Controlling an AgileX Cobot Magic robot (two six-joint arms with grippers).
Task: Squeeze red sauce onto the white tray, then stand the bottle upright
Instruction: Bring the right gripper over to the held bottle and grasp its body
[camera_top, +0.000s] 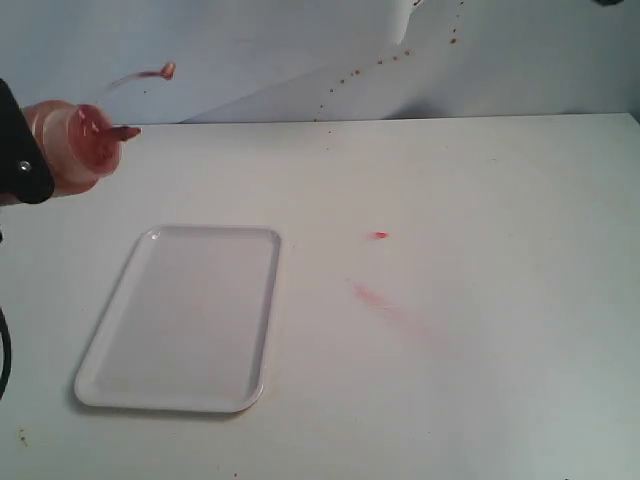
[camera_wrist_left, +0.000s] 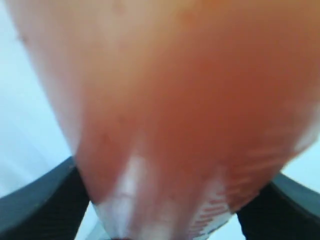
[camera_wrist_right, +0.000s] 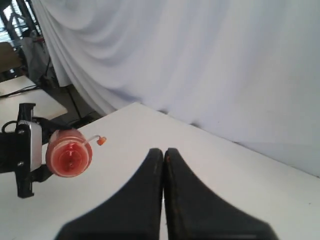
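The bottle (camera_top: 78, 145) hangs on its side at the far left, above the table, with its red nozzle pointing right and its thin tethered cap flung up. My left gripper (camera_top: 25, 165) is shut on the bottle's body, which fills the left wrist view (camera_wrist_left: 170, 115) between the dark fingers (camera_wrist_left: 40, 205). The white tray (camera_top: 185, 315) lies flat below and to the right of the bottle, with no red sauce showing on it. One small red sauce drop (camera_top: 379, 235) sits on the table right of the tray. My right gripper (camera_wrist_right: 164, 152) is shut on nothing and sees the bottle (camera_wrist_right: 68, 152) nozzle-on.
A faint pinkish smear (camera_top: 375, 296) marks the white table (camera_top: 480, 350) below the drop. Small dark spatter dots (camera_top: 385, 62) speckle the white backdrop. A draped white curtain (camera_wrist_right: 200, 65) hangs behind the table in the right wrist view.
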